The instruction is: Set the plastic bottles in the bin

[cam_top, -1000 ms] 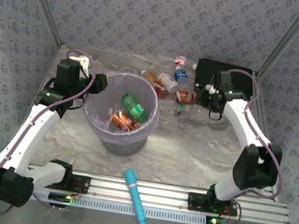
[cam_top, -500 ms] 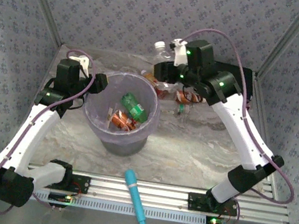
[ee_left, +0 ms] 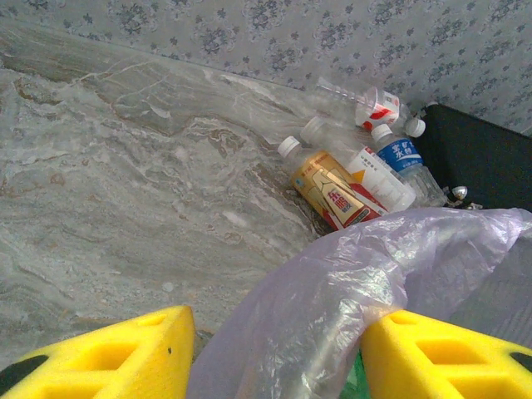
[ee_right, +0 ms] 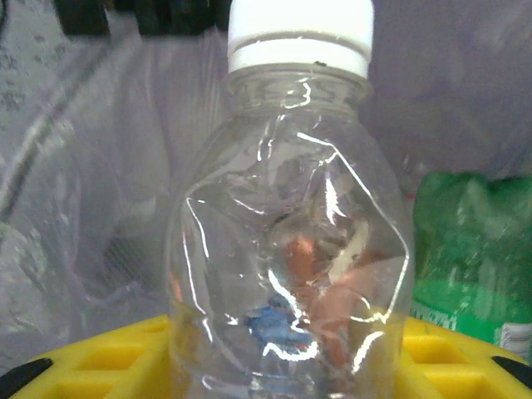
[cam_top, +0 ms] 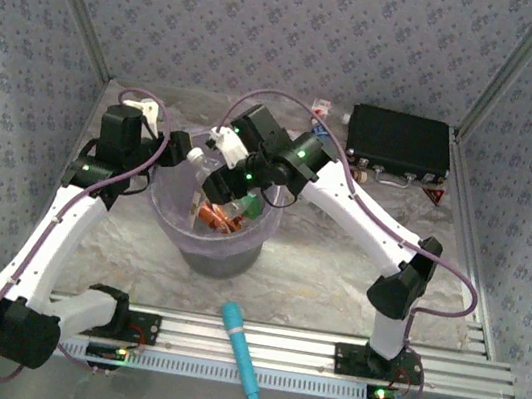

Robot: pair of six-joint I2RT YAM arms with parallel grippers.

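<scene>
At least five bottles [ee_left: 341, 193] lie beside the bin [cam_top: 167, 214].

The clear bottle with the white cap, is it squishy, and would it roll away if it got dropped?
Probably squishy: the clear bottle has dented, creased walls between the yellow fingers. It looks empty, so likely light. Being round, it could roll, though it hangs over the bin.

We see the right gripper [cam_top: 220, 184] down inside the bin [cam_top: 174, 217], while the left gripper [cam_top: 179, 149] sits at its rim.
</scene>
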